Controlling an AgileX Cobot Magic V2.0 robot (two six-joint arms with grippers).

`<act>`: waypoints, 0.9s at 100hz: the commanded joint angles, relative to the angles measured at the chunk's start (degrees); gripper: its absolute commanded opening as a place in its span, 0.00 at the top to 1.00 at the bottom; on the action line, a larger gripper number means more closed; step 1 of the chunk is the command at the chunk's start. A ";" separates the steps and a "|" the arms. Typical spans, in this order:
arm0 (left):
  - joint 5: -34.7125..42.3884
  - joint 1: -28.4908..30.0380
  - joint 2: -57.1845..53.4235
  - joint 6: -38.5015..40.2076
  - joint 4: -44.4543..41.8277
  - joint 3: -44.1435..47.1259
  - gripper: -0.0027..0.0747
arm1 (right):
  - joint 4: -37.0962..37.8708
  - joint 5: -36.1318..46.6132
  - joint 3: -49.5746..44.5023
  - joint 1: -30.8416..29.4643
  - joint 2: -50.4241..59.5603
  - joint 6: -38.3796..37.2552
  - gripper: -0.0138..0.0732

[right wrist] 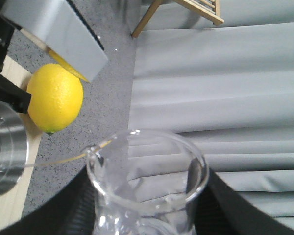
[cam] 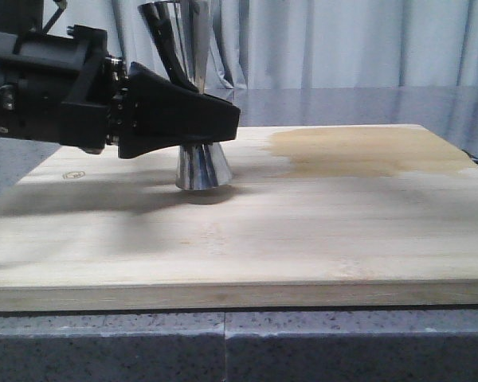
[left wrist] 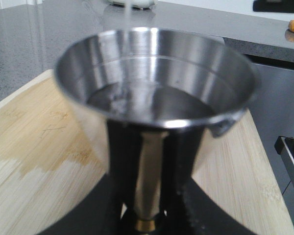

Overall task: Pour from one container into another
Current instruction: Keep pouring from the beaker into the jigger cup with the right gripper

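Left gripper (cam: 193, 121) clamping steel jigger (cam: 199, 163) waist, holding it just above cutting board (cam: 303, 231); right gripper (right wrist: 147, 215) closed around tilting glass beaker (right wrist: 146, 181), pouring.

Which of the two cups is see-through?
The glass beaker in the right gripper; you can see the curtain through it. The jigger in the left gripper is shiny steel, with liquid inside.

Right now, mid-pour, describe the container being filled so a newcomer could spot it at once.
Start at the wooden board with the damp stain on its far right. Left of centre is the steel jigger, gripped at its waist by the left gripper. It is mirror-shiny and hourglass-shaped with a gold waistband, unlike the clear glass beaker in the right gripper.
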State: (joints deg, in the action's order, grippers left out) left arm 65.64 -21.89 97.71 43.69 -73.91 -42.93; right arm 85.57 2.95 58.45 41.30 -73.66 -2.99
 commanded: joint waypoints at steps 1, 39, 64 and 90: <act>12.08 -0.48 -2.77 0.70 1.51 -1.10 0.97 | 0.73 0.57 2.25 0.13 1.56 -0.11 0.64; 12.08 -0.48 -2.77 1.19 0.75 -1.10 0.97 | 1.09 1.23 2.25 0.13 1.56 -0.11 0.64; 12.08 -0.48 -2.77 2.06 0.16 -1.10 0.97 | 1.22 1.38 2.25 0.13 1.56 -0.11 0.64; 11.74 -0.48 -2.77 2.27 -0.93 -1.10 0.97 | 1.48 1.42 2.25 0.13 1.56 -0.11 0.64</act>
State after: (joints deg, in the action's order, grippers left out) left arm 65.64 -21.89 97.71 45.21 -75.96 -42.93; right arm 86.76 4.06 58.45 41.30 -73.66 -2.99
